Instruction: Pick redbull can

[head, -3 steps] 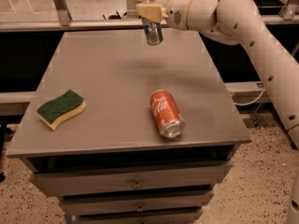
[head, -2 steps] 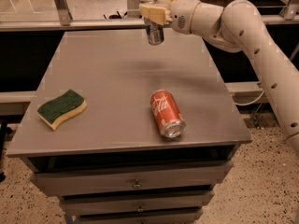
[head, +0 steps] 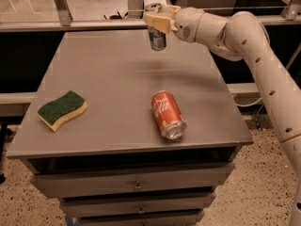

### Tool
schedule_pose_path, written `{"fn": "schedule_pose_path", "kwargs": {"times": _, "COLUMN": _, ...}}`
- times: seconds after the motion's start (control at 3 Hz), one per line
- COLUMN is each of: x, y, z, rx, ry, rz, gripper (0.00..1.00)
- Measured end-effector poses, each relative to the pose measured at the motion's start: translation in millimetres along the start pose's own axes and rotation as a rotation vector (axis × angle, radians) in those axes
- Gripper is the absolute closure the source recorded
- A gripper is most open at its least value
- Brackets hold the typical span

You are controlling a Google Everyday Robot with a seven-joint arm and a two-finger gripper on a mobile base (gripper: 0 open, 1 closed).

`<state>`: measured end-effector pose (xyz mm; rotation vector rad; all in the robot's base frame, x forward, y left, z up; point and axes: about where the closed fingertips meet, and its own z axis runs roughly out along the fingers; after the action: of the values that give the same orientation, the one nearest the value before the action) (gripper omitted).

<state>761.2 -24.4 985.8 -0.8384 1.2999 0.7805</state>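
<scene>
a grey bench (head: 108,69) with drawers (head: 136,185) below carries a green and yellow sponge (head: 62,109) near its left front. a red cola can (head: 168,114) lies on its side right of centre, its shiny end toward the front edge. neither is near the far edge. there the pincer (head: 156,20), reaching in from the right on the white arm (head: 254,46), is clamped on the upper part of the redbull can (head: 157,39). the can stands upright, long axis vertical, top up, and appears lifted off the surface.
</scene>
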Motion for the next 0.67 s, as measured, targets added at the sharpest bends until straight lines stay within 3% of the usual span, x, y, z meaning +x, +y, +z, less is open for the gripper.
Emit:
{"fn": "schedule_pose_path", "kwargs": {"times": 0.33, "x": 16, "y": -3, "z": -6, "rx": -0.037, "ry": 0.017, "rz": 0.008, "gripper": 1.00}}
{"fn": "schedule_pose_path", "kwargs": {"times": 0.67, "x": 30, "y": -4, "z": -8, "rx": -0.058, "ry": -0.014, "rz": 0.030, "gripper": 1.00}}
